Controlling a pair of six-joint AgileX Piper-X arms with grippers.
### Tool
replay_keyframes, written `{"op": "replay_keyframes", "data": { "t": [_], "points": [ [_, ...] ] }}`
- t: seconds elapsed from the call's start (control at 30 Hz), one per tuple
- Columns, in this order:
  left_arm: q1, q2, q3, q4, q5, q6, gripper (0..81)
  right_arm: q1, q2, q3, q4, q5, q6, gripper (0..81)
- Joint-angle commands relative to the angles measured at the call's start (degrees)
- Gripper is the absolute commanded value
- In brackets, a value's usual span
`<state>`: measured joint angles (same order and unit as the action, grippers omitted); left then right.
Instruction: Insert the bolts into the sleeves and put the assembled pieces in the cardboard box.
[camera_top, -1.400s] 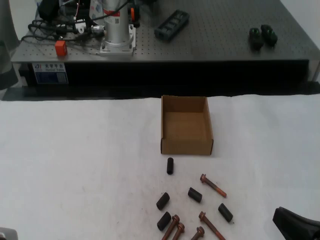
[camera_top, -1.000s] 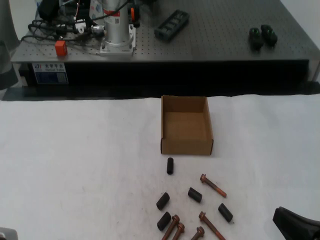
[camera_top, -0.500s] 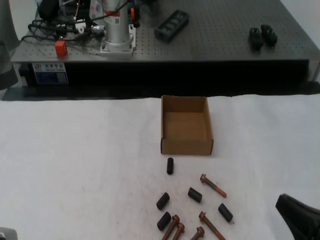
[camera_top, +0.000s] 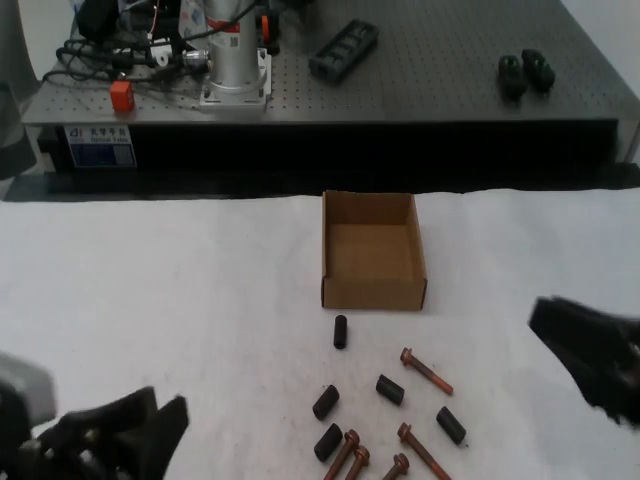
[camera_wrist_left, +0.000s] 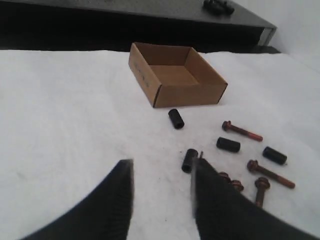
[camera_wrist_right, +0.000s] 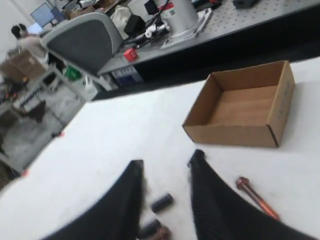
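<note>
Your left gripper hangs low over the white cloth, fingers apart and nothing between them. Just off one fingertip lies the nearest sleeve. The other black sleeves are scattered ahead of it, and a lone sleeve lies close to the box. Treat them as light, short cylinders that will roll on the cloth. They look like rubber or plastic, though I can't tell which. Pinch one across its barrel and leave both open ends free.

The bolts are copper-coloured, stiff and probably the heavier part. Take one across the shank near the head, so the tip sticks out to lead into the bore. Watch the crowd beside that nearest sleeve. There two bolts lie side by side, touching or nearly so, and a finger set down there would likely nudge both. The single bolt farther ahead looks the easier pick.

The cardboard box sits beyond all the parts, open-topped and holding no assembled pieces yet. Only the lone sleeve lies before its near wall. It is light, so expect it to slide if bumped.

Your right gripper is likewise spread and holding nothing, with a bolt and a sleeve near its fingertips.

The perforated metal bench behind the box is well apart from everything you need.
</note>
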<state>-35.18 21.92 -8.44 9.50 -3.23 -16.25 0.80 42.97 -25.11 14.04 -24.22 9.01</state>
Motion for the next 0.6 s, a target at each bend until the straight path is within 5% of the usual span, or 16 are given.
{"op": "replay_keyframes", "data": {
  "t": [0.0,0.23,0.57],
  "points": [
    [-0.16,10.67,-6.26,-1.44,3.23,3.92,30.2,-0.01,3.91,-2.74,4.21,-0.06,-4.38,24.9],
    [-0.16,30.18,-18.02,4.53,8.35,7.82,27.5,5.34,36.33,-27.91,28.57,12.78,-25.07,24.9],
    [-0.16,40.7,-23.06,7.32,9.76,7.97,27.5,13.53,60.04,-43.35,34.53,19.83,-29.62,24.9]
  ]
}}
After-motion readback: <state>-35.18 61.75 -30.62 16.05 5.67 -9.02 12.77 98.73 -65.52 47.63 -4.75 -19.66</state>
